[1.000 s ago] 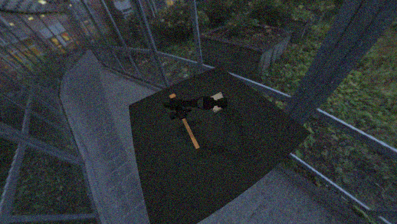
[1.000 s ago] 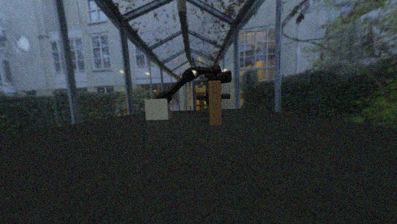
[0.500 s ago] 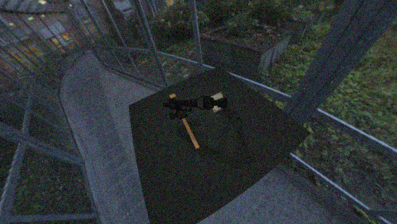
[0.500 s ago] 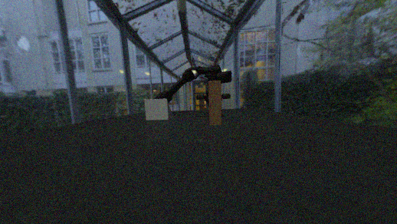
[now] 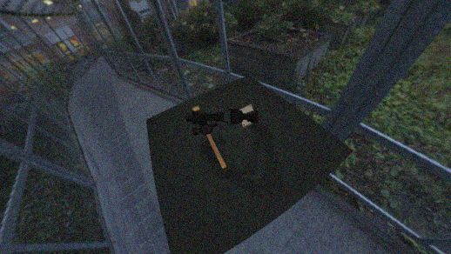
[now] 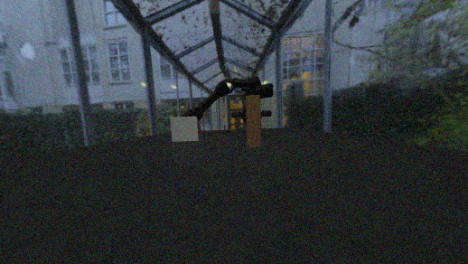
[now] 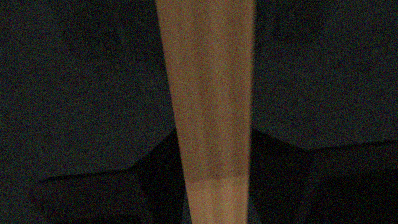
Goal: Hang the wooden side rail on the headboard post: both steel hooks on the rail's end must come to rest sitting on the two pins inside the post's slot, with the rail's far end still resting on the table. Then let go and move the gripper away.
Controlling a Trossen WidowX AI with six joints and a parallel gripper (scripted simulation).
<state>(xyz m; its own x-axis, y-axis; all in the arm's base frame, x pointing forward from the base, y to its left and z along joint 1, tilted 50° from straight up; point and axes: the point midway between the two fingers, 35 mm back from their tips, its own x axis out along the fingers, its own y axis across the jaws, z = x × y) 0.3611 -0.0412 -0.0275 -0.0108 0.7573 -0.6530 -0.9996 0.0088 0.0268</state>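
The wooden side rail (image 5: 217, 151) (image 7: 212, 90) runs out from under my gripper (image 5: 204, 128) (image 7: 206, 126), its far end low over or on the table. The gripper is shut on the rail, with one dark finger on each side of it in the wrist view. The headboard post (image 5: 196, 108) (image 6: 253, 121) stands upright just beyond the gripper; the top view shows only its top, and the exterior view shows its plain face. The gripper and arm hide the rail's hook end in the top view. The steel hooks, the slot and the pins are hidden, so their contact cannot be told.
A pale block (image 5: 247, 109) (image 6: 184, 129) stands beside the arm's base. A smaller pale piece (image 5: 246, 123) shows on the base's other side. The arm reaches over the dark table (image 5: 196, 209) (image 6: 226, 199). The views are dim and grainy.
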